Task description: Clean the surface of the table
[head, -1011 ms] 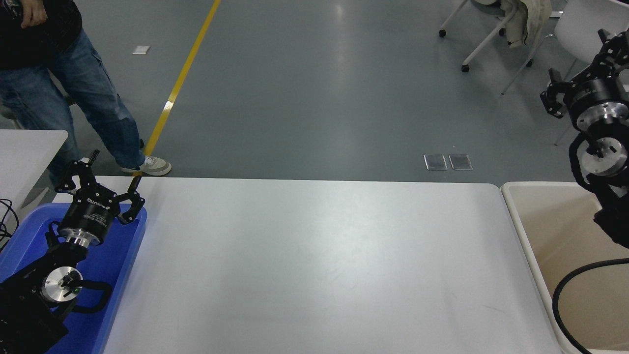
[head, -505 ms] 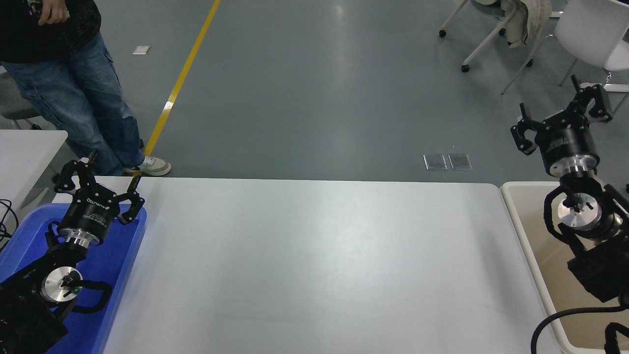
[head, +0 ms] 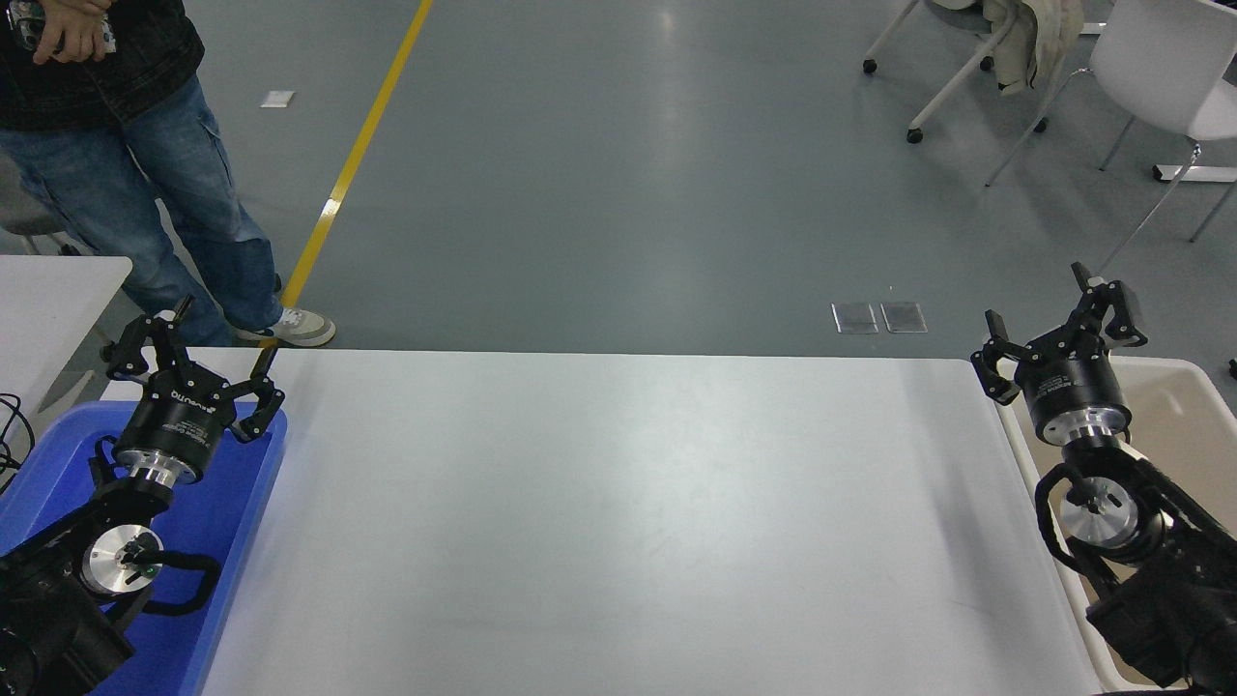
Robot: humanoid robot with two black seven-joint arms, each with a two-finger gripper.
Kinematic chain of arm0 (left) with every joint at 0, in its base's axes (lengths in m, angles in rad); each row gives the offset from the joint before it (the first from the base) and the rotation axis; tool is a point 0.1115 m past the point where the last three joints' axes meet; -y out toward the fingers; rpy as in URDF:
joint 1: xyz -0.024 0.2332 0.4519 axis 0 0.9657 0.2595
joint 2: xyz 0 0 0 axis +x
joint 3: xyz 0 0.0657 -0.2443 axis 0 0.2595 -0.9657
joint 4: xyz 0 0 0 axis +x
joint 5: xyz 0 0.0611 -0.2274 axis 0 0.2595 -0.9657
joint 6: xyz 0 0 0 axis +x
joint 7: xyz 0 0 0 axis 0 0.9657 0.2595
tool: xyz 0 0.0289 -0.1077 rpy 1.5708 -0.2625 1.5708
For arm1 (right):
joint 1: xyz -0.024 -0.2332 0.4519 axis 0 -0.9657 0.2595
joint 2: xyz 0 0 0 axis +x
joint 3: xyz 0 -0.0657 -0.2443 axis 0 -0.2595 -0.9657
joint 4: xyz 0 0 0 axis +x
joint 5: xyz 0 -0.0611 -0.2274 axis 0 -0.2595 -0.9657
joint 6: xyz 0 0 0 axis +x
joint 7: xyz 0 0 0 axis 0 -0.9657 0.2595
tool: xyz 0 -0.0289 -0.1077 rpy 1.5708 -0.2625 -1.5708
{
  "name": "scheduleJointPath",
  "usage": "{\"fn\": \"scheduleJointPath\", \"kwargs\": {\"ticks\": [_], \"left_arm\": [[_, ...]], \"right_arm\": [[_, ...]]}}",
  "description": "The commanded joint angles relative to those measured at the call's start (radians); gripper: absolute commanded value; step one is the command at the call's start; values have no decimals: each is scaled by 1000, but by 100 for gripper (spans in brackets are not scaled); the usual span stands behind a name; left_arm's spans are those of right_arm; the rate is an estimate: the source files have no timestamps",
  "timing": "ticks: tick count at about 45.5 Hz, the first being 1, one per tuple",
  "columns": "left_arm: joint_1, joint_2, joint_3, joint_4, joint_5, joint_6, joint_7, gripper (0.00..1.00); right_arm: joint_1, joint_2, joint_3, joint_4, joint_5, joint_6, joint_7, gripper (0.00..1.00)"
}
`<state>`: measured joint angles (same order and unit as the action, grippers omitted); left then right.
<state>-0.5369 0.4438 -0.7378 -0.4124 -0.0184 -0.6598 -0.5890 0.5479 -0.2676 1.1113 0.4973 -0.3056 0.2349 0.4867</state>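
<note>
1. The table surface is being shown as a wide white-grey top filling the middle and lower part of the head view.
2. Just beside the table surface's left edge, a blue bin is being seen, with the left gripper being held above the bin's far end, its fingers spread apart and nothing between them.
3. Just beside the table surface's right edge, a beige bin is being seen, with the right gripper being held over its far left corner, fingers spread wide and empty.
4. Beyond the table surface's far left corner, a person in jeans is being seen standing on grey floor, near a yellow floor line.
5. Beyond the far right corner, white chairs are being seen.
</note>
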Motion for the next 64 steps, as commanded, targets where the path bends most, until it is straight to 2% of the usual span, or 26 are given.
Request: {"fn": "scheduleJointPath", "kwargs": {"ticks": [1, 20, 64], "left_arm": [[0, 1, 0, 0, 0, 0, 0, 100], [0, 1, 0, 0, 0, 0, 0, 100], [0, 1, 0, 0, 0, 0, 0, 100]], "right_arm": [[49, 7, -68, -120, -13, -6, 49, 99], [167, -12, -125, -118, -13, -3, 62, 99], [196, -10, -128, -126, 2, -19, 61, 99]]}}
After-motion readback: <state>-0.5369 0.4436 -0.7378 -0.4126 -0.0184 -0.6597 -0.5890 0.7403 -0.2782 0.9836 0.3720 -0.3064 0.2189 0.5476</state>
